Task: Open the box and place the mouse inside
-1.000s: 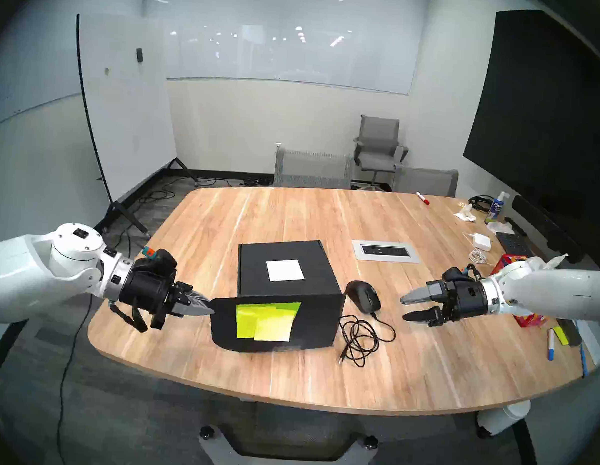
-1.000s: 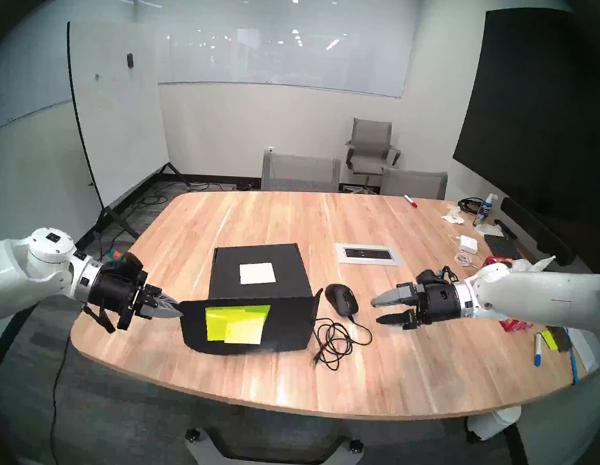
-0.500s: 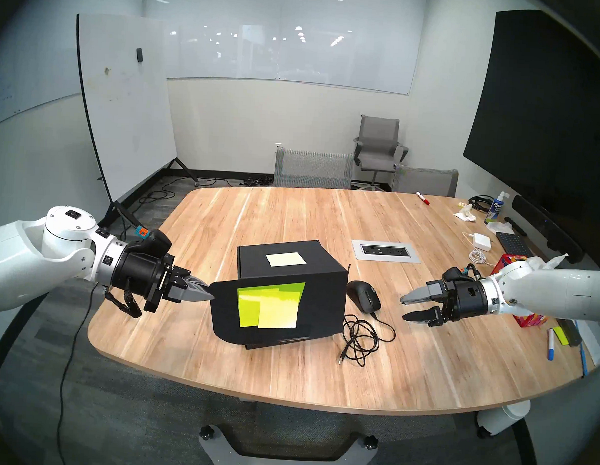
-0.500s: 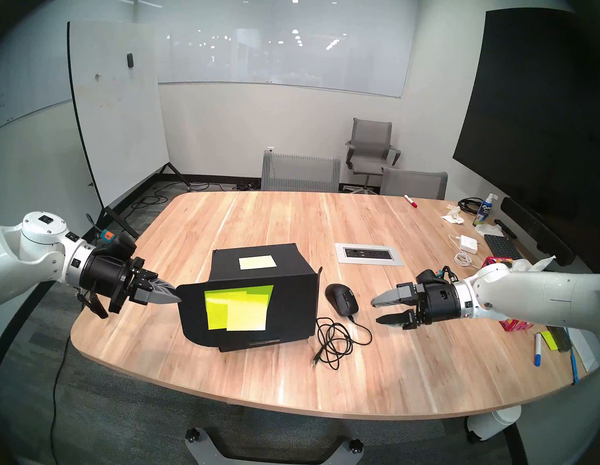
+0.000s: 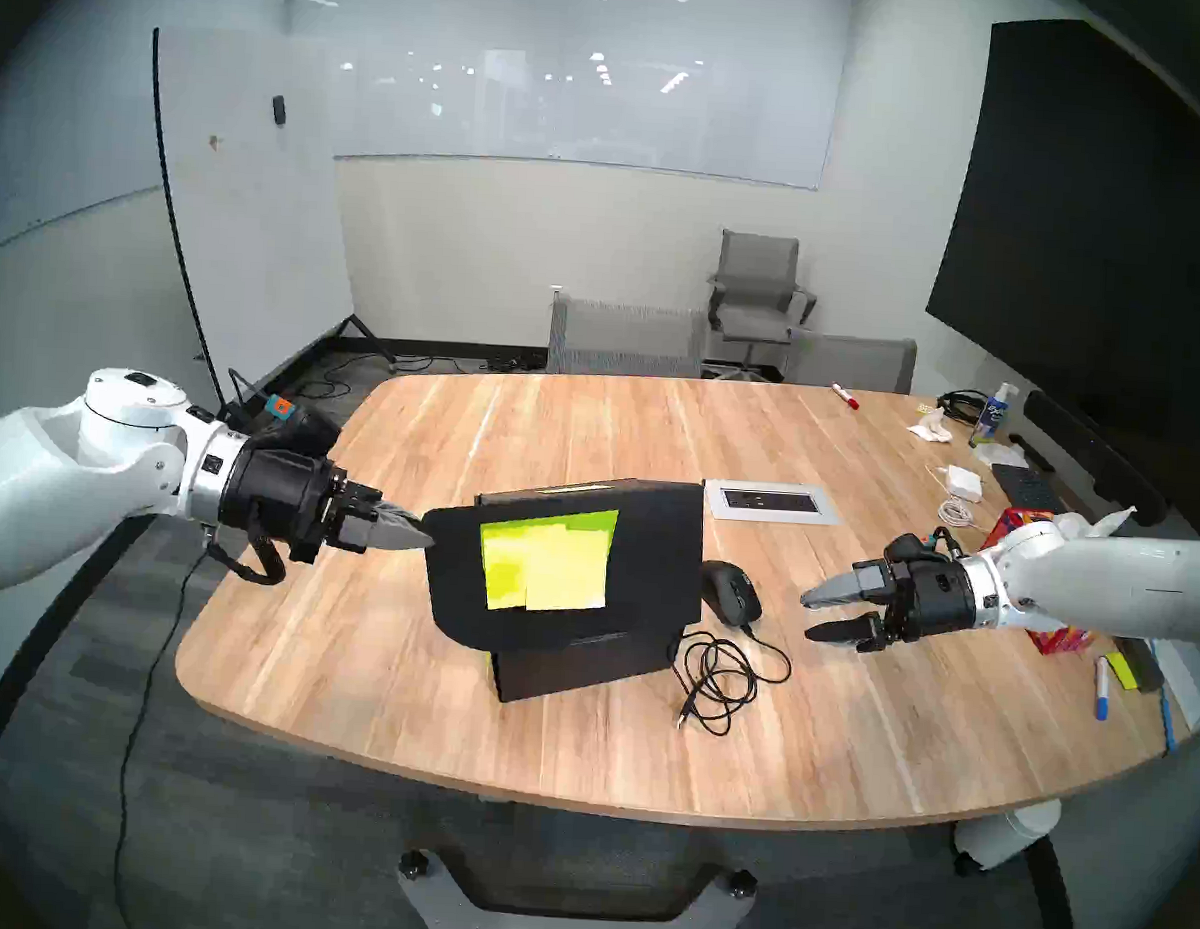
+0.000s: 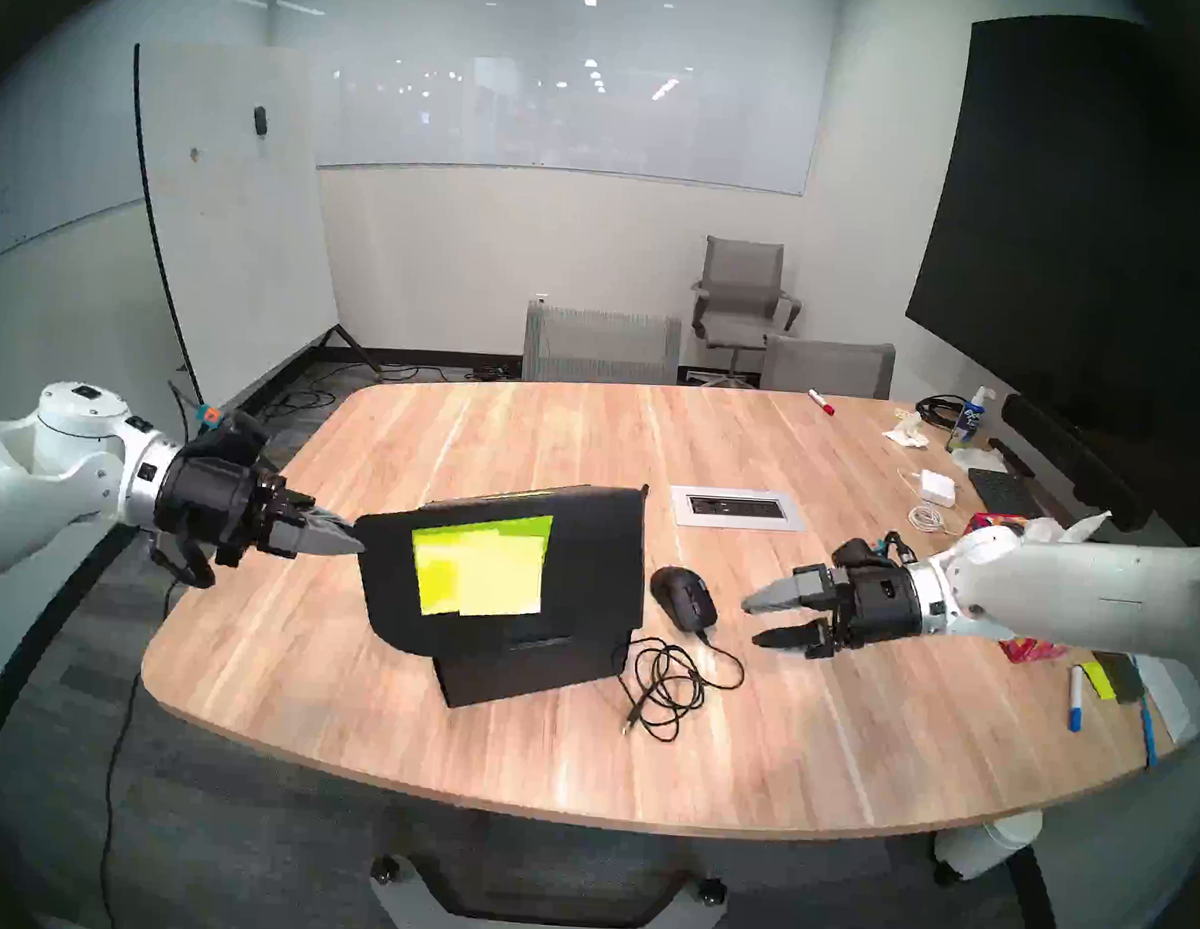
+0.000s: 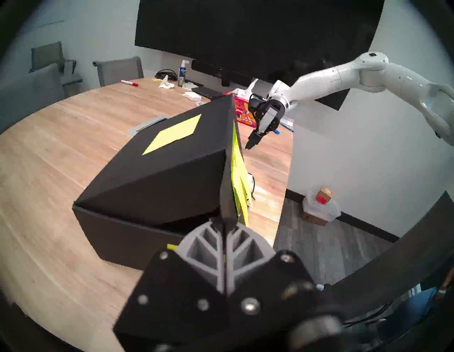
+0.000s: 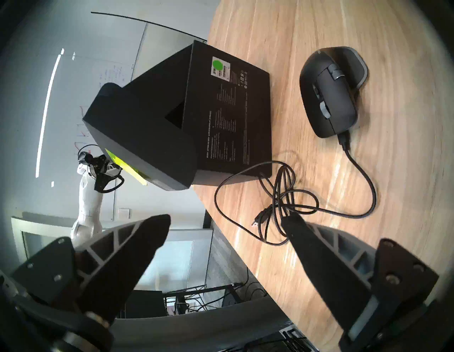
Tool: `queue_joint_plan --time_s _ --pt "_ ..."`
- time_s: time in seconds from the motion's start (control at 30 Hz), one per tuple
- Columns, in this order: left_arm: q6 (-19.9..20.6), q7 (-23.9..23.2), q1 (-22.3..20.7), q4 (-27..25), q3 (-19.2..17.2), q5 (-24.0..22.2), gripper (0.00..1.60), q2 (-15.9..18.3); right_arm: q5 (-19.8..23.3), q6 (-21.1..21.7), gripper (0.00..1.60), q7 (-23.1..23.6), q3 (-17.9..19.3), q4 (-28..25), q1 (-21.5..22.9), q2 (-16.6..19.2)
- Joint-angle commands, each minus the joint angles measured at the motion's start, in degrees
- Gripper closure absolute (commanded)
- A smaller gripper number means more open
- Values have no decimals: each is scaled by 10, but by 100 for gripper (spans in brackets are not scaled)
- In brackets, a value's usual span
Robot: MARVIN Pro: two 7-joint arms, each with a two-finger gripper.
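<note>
1. I count two grippers of mine. My left gripper (image 5: 421,540) has its fingers pressed together on the left edge of the flap (image 5: 563,576) of the one black box (image 5: 573,667), holding that flap raised above the box front. My right gripper (image 5: 811,613) hangs spread wide with nothing between its fingers, above the table (image 5: 637,754) and just right of the mouse.
2. One box: matte black cardboard, standing near the table's front edge at its middle. Its lid is tilted up at the front, a dark gap showing under it in my left wrist view. Fine white print and a label with a green dot cover the side that faces my right wrist camera.
3. On the flap's outer face are overlapping yellow-green sticky notes (image 5: 547,560); I make out two at least, but cannot count them for sure. One more pale note (image 7: 173,134) lies flat on the lid's top.
4. One mouse (image 5: 733,592): black, with grey side buttons and a wheel, resting on the table just right of the box. Its one thin black cable (image 5: 721,675) lies in loose loops in front of it, the plug end toward the table edge.
5. Farther right, a red patterned tissue box (image 7: 243,116) stands behind my right arm.
6. Far off, one red marker (image 5: 845,395) lies near the table's back edge.
</note>
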Motion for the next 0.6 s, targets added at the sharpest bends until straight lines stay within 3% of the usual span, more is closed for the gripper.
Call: queue_joint_plan --time_s 0.0,0.57 --pt "38 23 -37 12 -29 -26 160 -36 2 1 0 3 5 1 7 0" --pt "104 26 -75 38 -65 -56 160 -60 1 1 0 3 5 1 7 0"
